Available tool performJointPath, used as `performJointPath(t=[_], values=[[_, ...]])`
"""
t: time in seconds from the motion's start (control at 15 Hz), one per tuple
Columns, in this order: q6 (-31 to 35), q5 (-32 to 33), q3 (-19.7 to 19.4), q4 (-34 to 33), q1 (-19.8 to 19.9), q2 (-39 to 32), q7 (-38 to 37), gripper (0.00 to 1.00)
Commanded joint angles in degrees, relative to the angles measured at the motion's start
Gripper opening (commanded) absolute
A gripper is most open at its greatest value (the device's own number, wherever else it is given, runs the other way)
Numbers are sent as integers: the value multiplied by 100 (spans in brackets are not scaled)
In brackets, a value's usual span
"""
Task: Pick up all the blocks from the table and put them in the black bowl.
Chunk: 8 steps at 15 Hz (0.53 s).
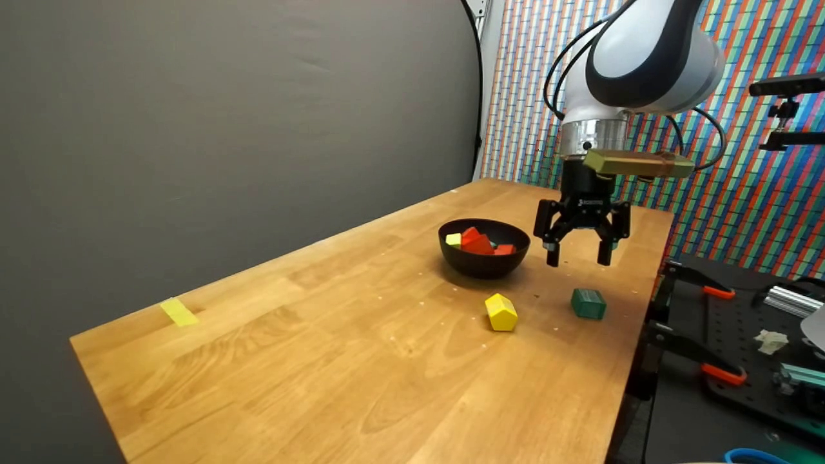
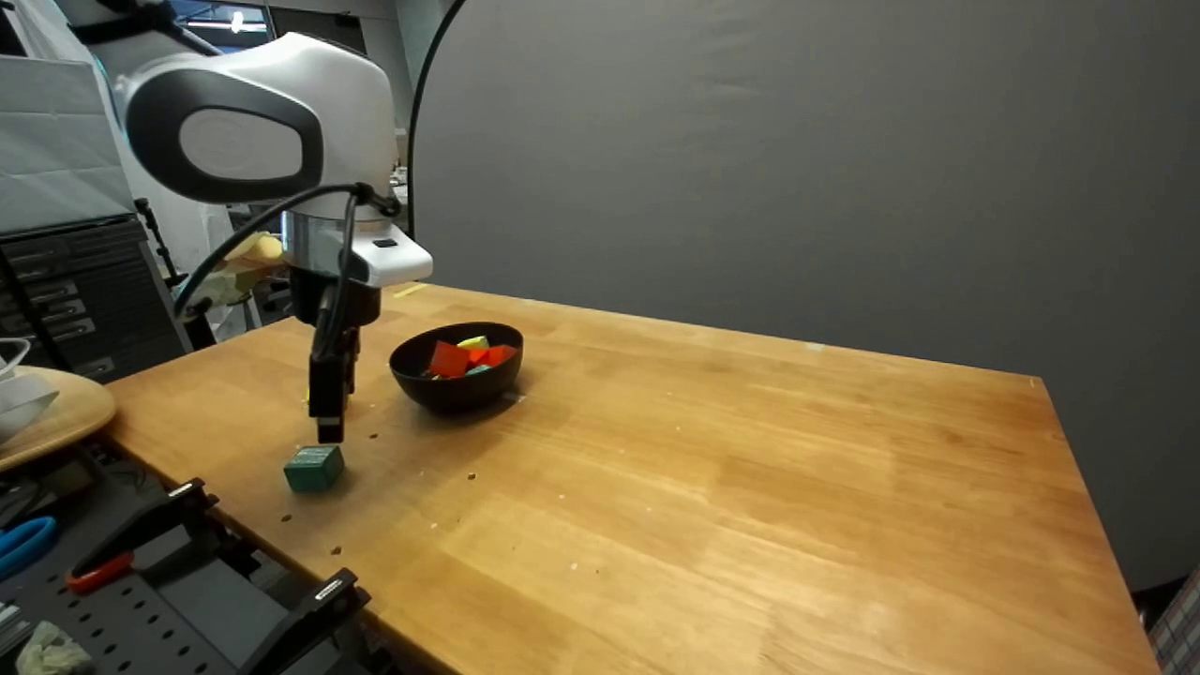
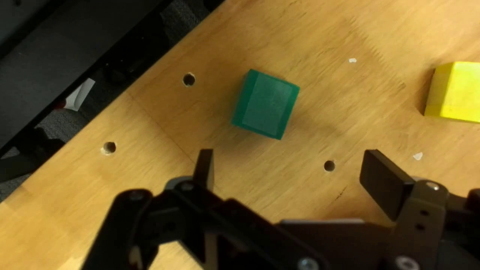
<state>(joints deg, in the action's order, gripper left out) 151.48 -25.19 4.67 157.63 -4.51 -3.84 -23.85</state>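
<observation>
On the wooden table (image 1: 361,361) stand a green block (image 1: 588,303) and a yellow block (image 1: 501,312). The black bowl (image 1: 483,265) holds several blocks, with red blocks (image 1: 478,245), a yellow-green block (image 1: 454,240) and bits of teal showing. My gripper (image 1: 578,256) is open and empty above the table, beside the bowl. In an exterior view the gripper (image 2: 330,433) is above the green block (image 2: 314,469) and mostly hides the yellow block. In the wrist view the green block (image 3: 266,105) lies beyond the open fingertips (image 3: 290,165); the yellow block (image 3: 457,92) is cut by the right edge.
The table's edge runs close to the green block, with a dark cart and clamps (image 1: 699,354) beside it. A round wooden board (image 2: 56,412) stands past the edge. A grey screen (image 1: 258,129) stands along the table's far side. Yellow tape (image 1: 179,312) is at a corner.
</observation>
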Motion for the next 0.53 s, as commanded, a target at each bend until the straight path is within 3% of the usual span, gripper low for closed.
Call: performJointPath(t=[0.0, 0.33, 0.4, 0.47], values=[[300, -63, 31, -6, -22, -390, 50, 100], [86, -129, 50, -7, 15, -658, 75, 100], [131, -48, 38, -7, -17, -696, 23, 91], [126, -53, 42, -7, -16, -718, 28, 74]])
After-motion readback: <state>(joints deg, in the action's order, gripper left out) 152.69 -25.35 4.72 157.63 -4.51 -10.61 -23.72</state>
